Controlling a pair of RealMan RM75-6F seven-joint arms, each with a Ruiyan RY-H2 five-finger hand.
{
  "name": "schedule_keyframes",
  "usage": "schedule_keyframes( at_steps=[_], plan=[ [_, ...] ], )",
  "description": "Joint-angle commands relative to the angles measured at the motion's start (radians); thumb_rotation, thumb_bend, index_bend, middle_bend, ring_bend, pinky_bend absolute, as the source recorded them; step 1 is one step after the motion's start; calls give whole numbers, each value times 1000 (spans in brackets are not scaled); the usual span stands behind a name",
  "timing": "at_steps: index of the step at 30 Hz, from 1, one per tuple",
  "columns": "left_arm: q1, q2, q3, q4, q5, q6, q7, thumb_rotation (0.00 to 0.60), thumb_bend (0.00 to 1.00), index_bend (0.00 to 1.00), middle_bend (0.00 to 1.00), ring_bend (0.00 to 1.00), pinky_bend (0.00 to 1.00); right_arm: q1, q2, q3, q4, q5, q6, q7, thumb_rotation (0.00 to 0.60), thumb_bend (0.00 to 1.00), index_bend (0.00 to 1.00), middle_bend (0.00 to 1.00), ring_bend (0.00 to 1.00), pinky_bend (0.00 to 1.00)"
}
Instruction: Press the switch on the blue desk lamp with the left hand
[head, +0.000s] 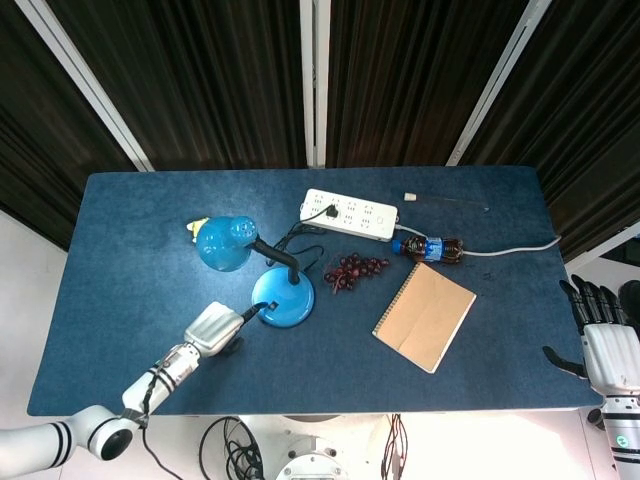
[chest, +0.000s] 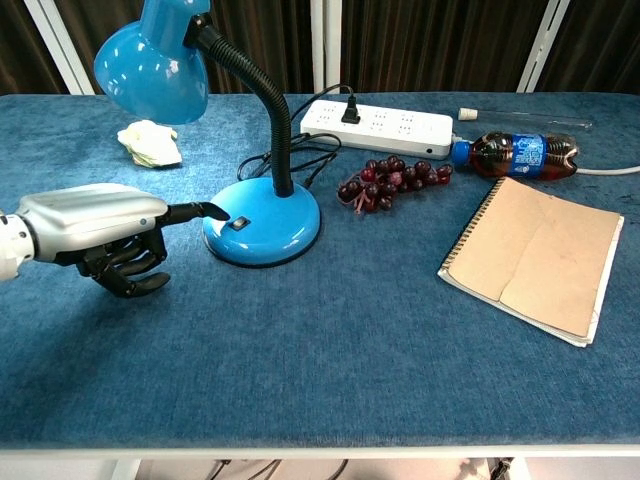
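The blue desk lamp (head: 282, 296) (chest: 262, 222) stands left of the table's middle, its shade (chest: 152, 68) bent over to the left on a black gooseneck. A small black switch (chest: 237, 223) sits on the front left of its round base. My left hand (head: 214, 327) (chest: 100, 235) lies just left of the base with one finger stretched out and the others curled under. That fingertip (chest: 218, 211) is over the base, right at the switch. My right hand (head: 606, 345) hangs off the table's right edge, fingers spread, holding nothing.
Behind the lamp lie a white power strip (chest: 377, 124) with the lamp's black cord, a bunch of dark grapes (chest: 390, 179) and a cola bottle (chest: 520, 154). A brown spiral notebook (chest: 538, 255) lies at right. A crumpled yellowish paper (chest: 149, 142) sits at back left.
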Motion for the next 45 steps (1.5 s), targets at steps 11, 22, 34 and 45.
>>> schedule_keyframes(
  at_steps=[11, 22, 34, 45],
  plan=[
    [-35, -11, 5, 8, -22, -19, 9, 600, 472, 23, 840, 786, 830, -3, -3, 2, 14, 11, -5, 16, 600, 78, 0, 0, 0, 0],
    [-57, -20, 11, 19, -47, -34, 16, 600, 477, 24, 842, 787, 831, -4, -5, 4, 19, 18, -9, 20, 600, 82, 0, 0, 0, 0],
    [67, 139, 47, -102, -40, 178, 25, 600, 471, 27, 835, 782, 829, -3, -1, 11, 16, 22, -7, 22, 600, 85, 0, 0, 0, 0],
    [302, 259, 46, -9, 20, 575, -110, 600, 78, 122, 185, 90, 276, -2, 1, 6, -11, 2, 1, -8, 600, 85, 0, 0, 0, 0]
  ],
)
